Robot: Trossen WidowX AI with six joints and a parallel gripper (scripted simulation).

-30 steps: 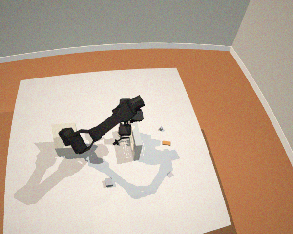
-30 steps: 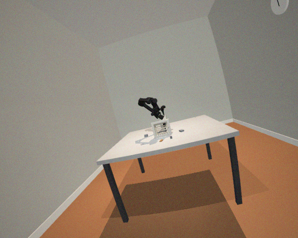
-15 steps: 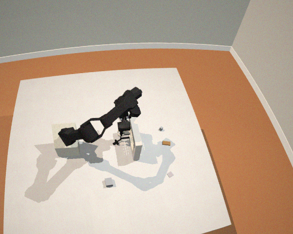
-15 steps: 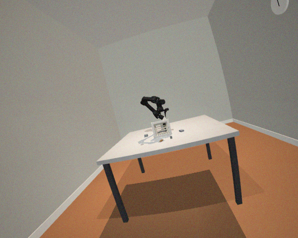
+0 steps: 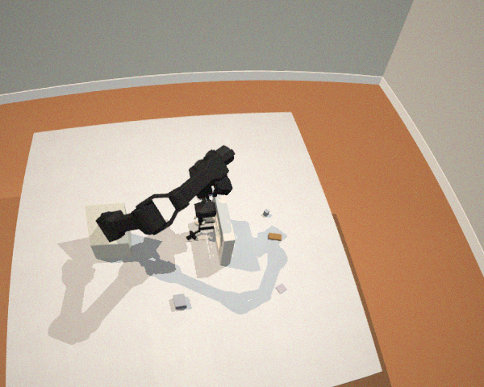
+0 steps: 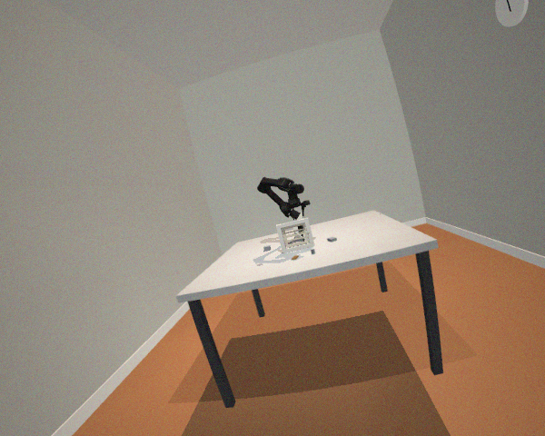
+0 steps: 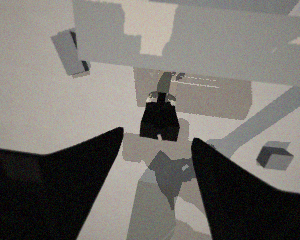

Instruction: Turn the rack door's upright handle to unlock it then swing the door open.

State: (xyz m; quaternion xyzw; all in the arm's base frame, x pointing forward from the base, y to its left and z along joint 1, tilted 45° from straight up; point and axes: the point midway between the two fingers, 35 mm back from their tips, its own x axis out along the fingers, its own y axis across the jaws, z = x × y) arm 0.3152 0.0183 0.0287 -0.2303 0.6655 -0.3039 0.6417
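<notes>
The pale rack frame (image 5: pixel 227 252) (image 6: pixel 279 236) stands upright on the table, and its top fills the upper part of the wrist view. No door stands clearly swung away from it; the views are too dark and small to tell the door's angle. A black block (image 5: pixel 204 209) (image 7: pixel 160 119), seemingly the door handle, sticks out on the side facing the arm base. Its turn cannot be told. My gripper (image 7: pixel 157 137) is open and points down from above. Nothing is held between its fingers. In the wrist view the block shows beyond the fingertips, with its lower end between them.
A grey block (image 5: pixel 179 301) (image 7: pixel 275 155) lies on the table. An orange block (image 5: pixel 274 236) (image 6: pixel 295 257), a small grey piece (image 5: pixel 265 212) and a pale pink piece (image 5: pixel 281 288) lie beyond the rack. A black cross-shaped part (image 5: pixel 190 235) sits beside it. The arm base stands on a pale plinth (image 5: pixel 110 251).
</notes>
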